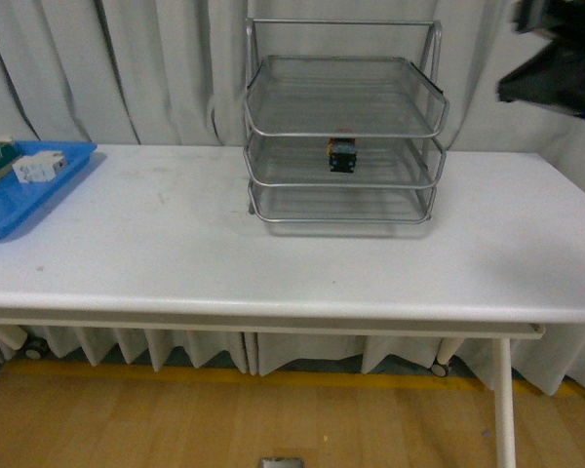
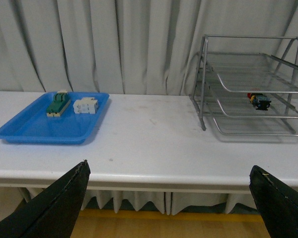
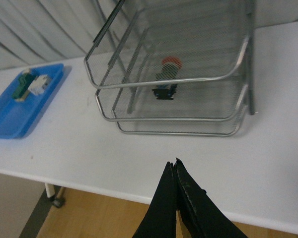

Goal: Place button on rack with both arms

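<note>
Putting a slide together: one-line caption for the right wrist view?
Closed right gripper above the table edge, red-capped button on the wire rack's middle tier.

No legible text, label, brand, number or sign is found in any of the three views. The button (image 1: 342, 154) on the middle tier of the rack (image 1: 343, 125) is shown too small for any marking on its body to be read. The green-and-cream block (image 2: 57, 104) and the white block (image 2: 85, 105) in the blue tray (image 2: 35, 130) are likewise too small and blurred for print to be made out. No writing is seen on the table (image 1: 273, 253) or on the curtain (image 2: 114, 44).
</note>
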You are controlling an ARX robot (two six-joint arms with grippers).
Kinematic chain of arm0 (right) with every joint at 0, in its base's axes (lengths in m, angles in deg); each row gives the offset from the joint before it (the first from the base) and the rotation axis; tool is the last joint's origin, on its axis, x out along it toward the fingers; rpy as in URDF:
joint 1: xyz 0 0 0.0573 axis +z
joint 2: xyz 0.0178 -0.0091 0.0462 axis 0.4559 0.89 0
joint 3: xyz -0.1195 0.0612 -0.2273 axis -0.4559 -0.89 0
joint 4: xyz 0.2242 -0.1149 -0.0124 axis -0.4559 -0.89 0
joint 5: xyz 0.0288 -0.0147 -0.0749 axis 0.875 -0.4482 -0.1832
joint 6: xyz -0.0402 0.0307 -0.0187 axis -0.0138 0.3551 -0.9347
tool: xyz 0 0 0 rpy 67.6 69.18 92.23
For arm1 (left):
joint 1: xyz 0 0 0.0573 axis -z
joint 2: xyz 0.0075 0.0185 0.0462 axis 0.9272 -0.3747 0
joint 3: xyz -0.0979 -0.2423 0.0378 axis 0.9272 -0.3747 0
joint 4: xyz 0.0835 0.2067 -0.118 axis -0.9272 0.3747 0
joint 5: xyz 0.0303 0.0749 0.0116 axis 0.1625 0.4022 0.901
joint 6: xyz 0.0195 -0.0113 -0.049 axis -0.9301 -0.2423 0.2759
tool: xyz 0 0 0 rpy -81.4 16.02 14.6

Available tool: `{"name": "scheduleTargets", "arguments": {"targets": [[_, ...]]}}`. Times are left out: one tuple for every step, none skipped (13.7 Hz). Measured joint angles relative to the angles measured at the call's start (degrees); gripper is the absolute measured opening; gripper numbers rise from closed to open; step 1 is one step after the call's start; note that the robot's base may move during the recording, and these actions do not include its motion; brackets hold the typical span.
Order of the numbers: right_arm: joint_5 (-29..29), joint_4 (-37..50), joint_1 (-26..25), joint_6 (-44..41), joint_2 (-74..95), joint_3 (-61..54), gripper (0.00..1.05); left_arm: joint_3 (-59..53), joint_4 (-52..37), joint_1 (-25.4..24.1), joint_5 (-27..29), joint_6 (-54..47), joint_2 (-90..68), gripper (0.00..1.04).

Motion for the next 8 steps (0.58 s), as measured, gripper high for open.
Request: {"name": "scheduleTargets", "arguments": {"targets": [[0.0,1.75,-3.23,0.31,-5.73,-6.47,0.02,0.0,0.0,0.0,-0.02,0.02,0.0,0.98],[0.26,2.36,-6.75,0.33,-10.62,-12.55,0.02,0.0,0.0,0.0,-0.02,0.02,0.0,0.98],[0.55,2.6,-9.27,-0.44,-14.36,-16.52,0.02,0.0,0.0,0.0,-0.02,0.02,0.0,0.98],[3.65,1.7,-13.99,-1.57,-20.83,-20.74,0.02,0.0,0.0,0.0,0.0,0.02,0.0,0.98],[4.7,3.98,-17.16,-2.97,-24.46,-22.75,0.02,0.0,0.0,0.0,-0.02,0.02,0.0,0.98],[0.31,15.08,-19.39,-6.58,-27.78,-27.54,0.02,0.0,0.0,0.0,0.0,0.02,0.0,0.98],[-0.24,21.57,-21.64,-9.99,-33.0,-34.03,0.02,0.0,0.0,0.0,0.0,0.02,0.0,0.98],[0.35,21.11,-22.49,-12.11,-40.24,-41.33,0.02,0.0,0.0,0.0,-0.02,0.0,0.0,0.98]]}}
